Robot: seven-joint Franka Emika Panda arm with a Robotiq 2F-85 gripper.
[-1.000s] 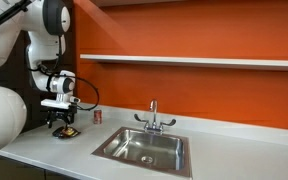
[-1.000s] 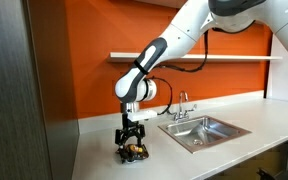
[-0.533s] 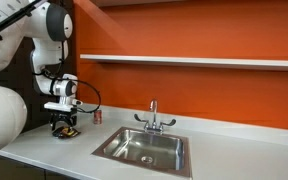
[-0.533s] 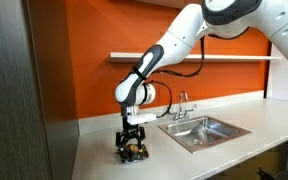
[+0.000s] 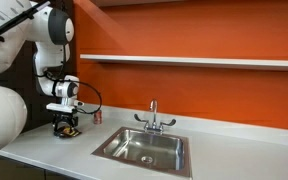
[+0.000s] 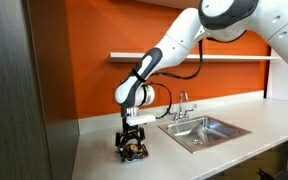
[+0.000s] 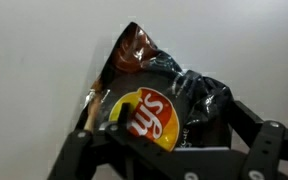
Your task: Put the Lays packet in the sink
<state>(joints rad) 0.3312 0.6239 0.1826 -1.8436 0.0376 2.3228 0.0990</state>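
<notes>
The Lays packet (image 7: pixel 149 105), dark and crumpled with a red and yellow logo, lies on the white counter at the end far from the sink (image 5: pixel 104 148). It shows small in both exterior views (image 5: pixel 70 130) (image 6: pixel 135 151). My gripper (image 7: pixel 172 140) points straight down over it, and its two black fingers stand wide apart on either side of the packet. The gripper is open and low at the counter in both exterior views (image 5: pixel 65 125) (image 6: pixel 131 146). The steel sink (image 6: pixel 190 141) is set in the counter about a basin's width away.
A faucet (image 5: pixel 153 114) stands behind the basin. A small red can (image 5: pixel 97 116) sits against the orange wall near the gripper. A white shelf (image 5: pixel 184 61) runs along the wall above. A tall grey panel (image 6: pixel 24 90) borders the counter's end.
The arm's upper links shifted slightly. The gripper stays over the packet at the same spot on the counter.
</notes>
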